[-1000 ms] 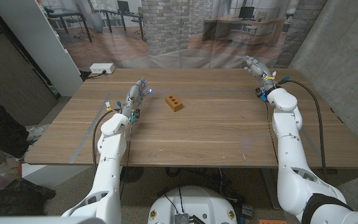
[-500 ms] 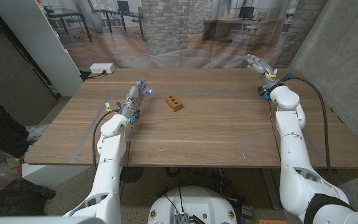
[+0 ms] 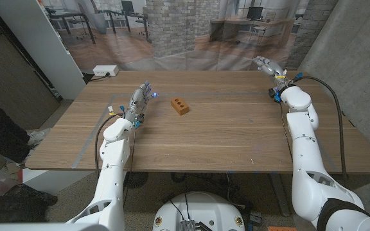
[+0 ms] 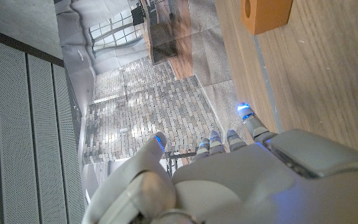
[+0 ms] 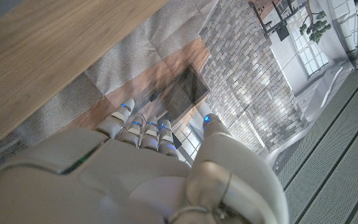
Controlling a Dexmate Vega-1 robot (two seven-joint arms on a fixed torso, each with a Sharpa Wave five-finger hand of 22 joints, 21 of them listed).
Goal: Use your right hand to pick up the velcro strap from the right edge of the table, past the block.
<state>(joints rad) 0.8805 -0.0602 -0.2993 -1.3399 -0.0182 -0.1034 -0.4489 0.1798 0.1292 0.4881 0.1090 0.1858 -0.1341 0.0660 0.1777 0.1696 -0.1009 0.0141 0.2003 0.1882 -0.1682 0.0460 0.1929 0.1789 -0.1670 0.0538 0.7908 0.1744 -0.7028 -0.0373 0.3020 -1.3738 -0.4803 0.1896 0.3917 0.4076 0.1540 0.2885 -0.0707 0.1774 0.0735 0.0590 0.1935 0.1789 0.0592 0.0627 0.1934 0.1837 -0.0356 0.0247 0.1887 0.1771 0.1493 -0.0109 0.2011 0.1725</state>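
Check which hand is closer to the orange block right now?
Left. The left hand sits just beside the orange block, on its left in the head view, not touching. The right hand is far off at the table's far right corner.

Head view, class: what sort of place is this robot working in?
Probably a lab or test studio: a wooden table with one orange block, a printed office backdrop behind, and cables on the arm.
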